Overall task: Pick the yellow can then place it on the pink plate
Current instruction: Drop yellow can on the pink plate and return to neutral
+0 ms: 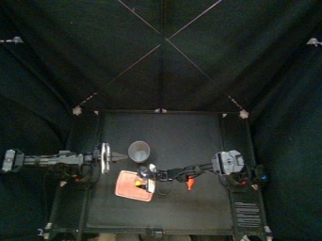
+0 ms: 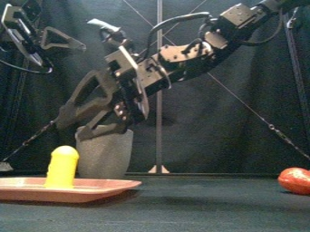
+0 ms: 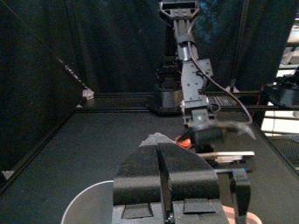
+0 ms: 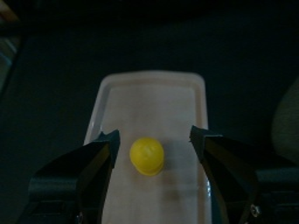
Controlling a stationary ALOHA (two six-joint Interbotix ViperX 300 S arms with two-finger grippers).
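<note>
Yellow can upright on pink plate, left of centre. Right gripper above it, jaws spread wide, empty. Left gripper at left, jaws closed, empty.

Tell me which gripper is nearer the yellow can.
Right. The right gripper hangs directly over the yellow can, jaws open; the left gripper is raised off to its left.

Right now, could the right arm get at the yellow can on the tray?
Probably yes. The right gripper hangs open just above the can, which stands alone on the pink tray; nothing lies between them.
</note>
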